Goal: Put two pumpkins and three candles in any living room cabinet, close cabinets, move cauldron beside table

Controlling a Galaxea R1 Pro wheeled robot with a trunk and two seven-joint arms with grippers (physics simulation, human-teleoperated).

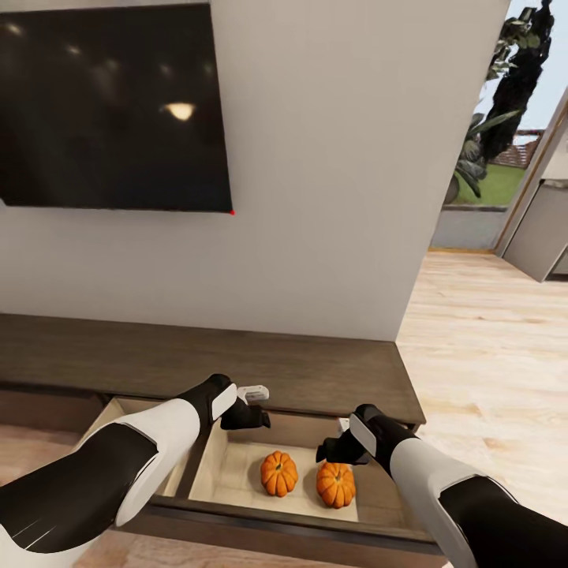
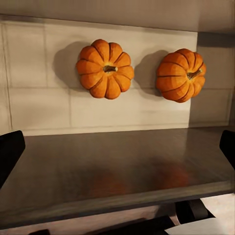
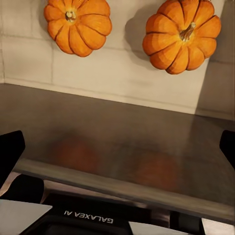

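Both pumpkins (image 1: 279,472) sit inside the cabinet (image 1: 237,371) drawer; my left gripper (image 1: 251,404) and right gripper (image 1: 341,442) hang spread and empty, so I'd push its front squarely.

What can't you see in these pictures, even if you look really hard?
- Left drawer: the inside, head view, covered by the left arm.
- Left gripper and right gripper: fingers too small in the head view, cut off at wrist-view edges.
- Behind the pumpkins, the drawer's back sits under the cabinet top.

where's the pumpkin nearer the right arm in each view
Head view: the right pumpkin, low and right of centre in the open drawer.
Left wrist view: upper right.
Right wrist view: top right.
Shared landmark: the other pumpkin beside it, apart.
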